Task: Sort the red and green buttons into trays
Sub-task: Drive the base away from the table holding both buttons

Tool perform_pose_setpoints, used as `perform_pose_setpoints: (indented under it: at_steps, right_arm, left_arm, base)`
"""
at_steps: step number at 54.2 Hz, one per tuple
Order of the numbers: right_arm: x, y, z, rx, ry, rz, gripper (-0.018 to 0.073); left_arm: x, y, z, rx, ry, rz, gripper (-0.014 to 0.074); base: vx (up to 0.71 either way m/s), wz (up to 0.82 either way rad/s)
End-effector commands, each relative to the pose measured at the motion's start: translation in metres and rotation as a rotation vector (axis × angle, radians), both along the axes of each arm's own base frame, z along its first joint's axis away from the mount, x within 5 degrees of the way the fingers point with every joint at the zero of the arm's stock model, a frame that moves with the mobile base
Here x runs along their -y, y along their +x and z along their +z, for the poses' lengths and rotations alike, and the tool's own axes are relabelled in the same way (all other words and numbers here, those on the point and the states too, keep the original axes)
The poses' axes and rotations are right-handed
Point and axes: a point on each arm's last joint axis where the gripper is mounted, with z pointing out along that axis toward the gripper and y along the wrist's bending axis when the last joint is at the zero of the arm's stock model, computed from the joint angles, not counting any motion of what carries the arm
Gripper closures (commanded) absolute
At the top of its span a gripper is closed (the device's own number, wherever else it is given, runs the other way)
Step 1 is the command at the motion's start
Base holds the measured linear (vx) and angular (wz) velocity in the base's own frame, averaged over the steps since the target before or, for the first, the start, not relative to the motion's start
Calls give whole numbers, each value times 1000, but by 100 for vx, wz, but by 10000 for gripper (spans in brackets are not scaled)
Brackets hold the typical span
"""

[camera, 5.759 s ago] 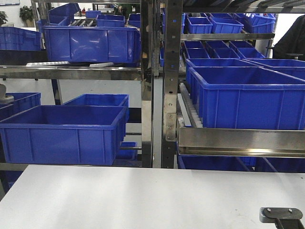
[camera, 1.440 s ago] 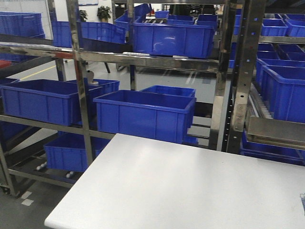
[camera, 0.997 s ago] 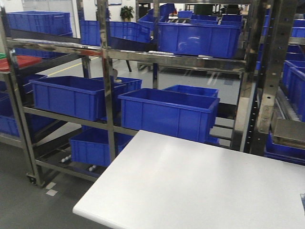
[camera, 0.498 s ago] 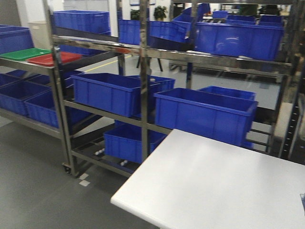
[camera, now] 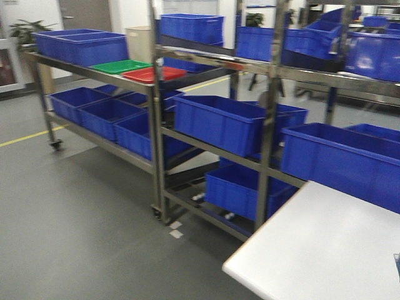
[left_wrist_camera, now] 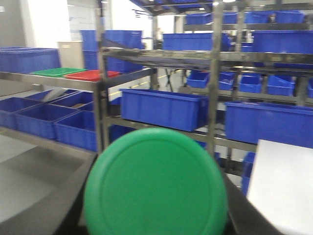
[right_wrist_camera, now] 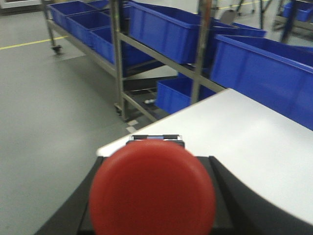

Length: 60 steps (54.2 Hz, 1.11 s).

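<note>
In the left wrist view my left gripper [left_wrist_camera: 155, 200] is shut on the green button [left_wrist_camera: 155, 183], whose round cap fills the lower frame between the dark fingers [left_wrist_camera: 61, 210]. In the right wrist view my right gripper [right_wrist_camera: 152, 205] is shut on the red button [right_wrist_camera: 152, 188], held over the white table's corner. The green tray [camera: 119, 66] and the red tray [camera: 153, 74] lie side by side on top of a metal cart at the far left. They also show in the left wrist view, green tray [left_wrist_camera: 57, 71] and red tray [left_wrist_camera: 91, 75]. Neither gripper shows in the front view.
The white table [camera: 325, 250] is at the lower right, with grey floor [camera: 81, 206] to its left. Steel racks [camera: 156, 137] hold several deep blue crates [camera: 219, 122]. A cream tub [camera: 139, 42] stands behind the trays. A yellow floor line [camera: 28, 134] runs at the left.
The front view has swung to the left: the racks and table slid to the right, and the cart with the green and red trays came further into view. Both buttons stay held.
</note>
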Motion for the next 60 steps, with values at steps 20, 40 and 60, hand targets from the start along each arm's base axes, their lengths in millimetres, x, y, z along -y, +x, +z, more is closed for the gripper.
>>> perform_pose_setpoints:
  at_steps: [20, 40, 60]
  right_arm:
    - [3, 1, 18, 109, 1, -33, 568]
    - [3, 1, 18, 109, 1, -33, 568]
    - [3, 2, 18, 105, 1, -32, 568]
  left_arm:
    - [1, -1, 10, 25, -39, -18, 596]
    - [1, -1, 10, 25, -39, -18, 596]
    - [2, -1, 10, 25, -39, -20, 596]
  base:
    - [15, 56]
    - [22, 53]
    - [26, 44]
